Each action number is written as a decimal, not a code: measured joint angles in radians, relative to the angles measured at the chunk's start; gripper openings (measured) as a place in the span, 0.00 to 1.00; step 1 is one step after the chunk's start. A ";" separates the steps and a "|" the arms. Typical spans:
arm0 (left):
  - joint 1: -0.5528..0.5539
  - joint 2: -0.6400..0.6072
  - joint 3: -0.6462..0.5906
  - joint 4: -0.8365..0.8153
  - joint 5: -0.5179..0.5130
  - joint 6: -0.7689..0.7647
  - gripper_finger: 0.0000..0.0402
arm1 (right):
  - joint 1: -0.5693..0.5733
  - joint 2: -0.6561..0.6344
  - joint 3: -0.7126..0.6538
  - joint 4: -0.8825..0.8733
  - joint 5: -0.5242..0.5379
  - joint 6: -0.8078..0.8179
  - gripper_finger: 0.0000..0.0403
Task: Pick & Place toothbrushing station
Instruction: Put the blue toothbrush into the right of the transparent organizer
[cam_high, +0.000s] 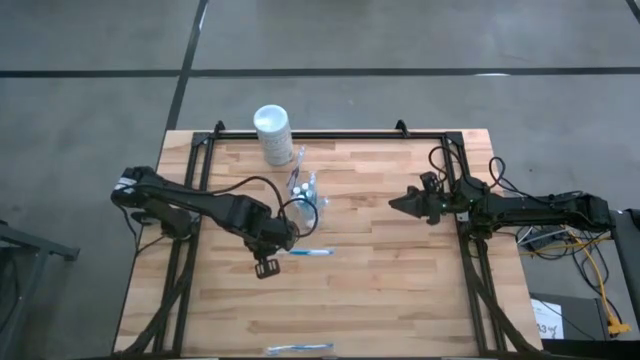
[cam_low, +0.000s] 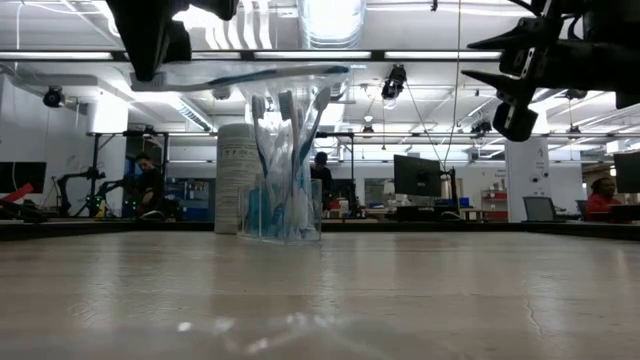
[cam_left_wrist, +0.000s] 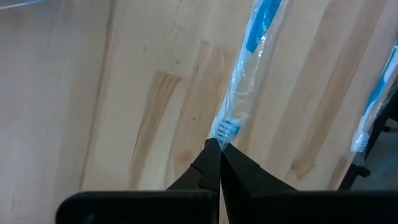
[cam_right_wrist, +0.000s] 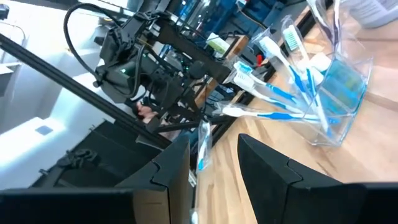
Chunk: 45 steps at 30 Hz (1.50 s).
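Mid-table, clear holder upright, toothbrushes inside — left tool clamps wrapped toothbrush; right tool open.

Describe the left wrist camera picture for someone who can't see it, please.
The left gripper is shut on the bristle end of a plastic-wrapped blue-and-white toothbrush, which stretches away from it above the wooden table. Another wrapped toothbrush shows at the picture's edge.

The table is pale butcher-block wood, smooth with a soft sheen. Clamped in the left end effector, a blue-and-white plastic toothbrush wears a glossy, crinkled clear wrapper. Just beyond it, the toothbrushing station is glossy see-through plastic.
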 joint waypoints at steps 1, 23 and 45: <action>0.000 0.000 0.000 0.000 0.000 0.000 0.01 | 0.000 0.000 0.000 0.000 0.000 0.013 0.33; 0.000 0.000 0.006 0.001 0.000 0.029 0.01 | 0.079 0.198 0.051 0.022 -0.114 0.104 0.36; -0.001 -0.002 0.006 -0.009 0.000 0.032 0.01 | 0.243 0.823 0.824 -0.773 -0.391 -0.303 0.43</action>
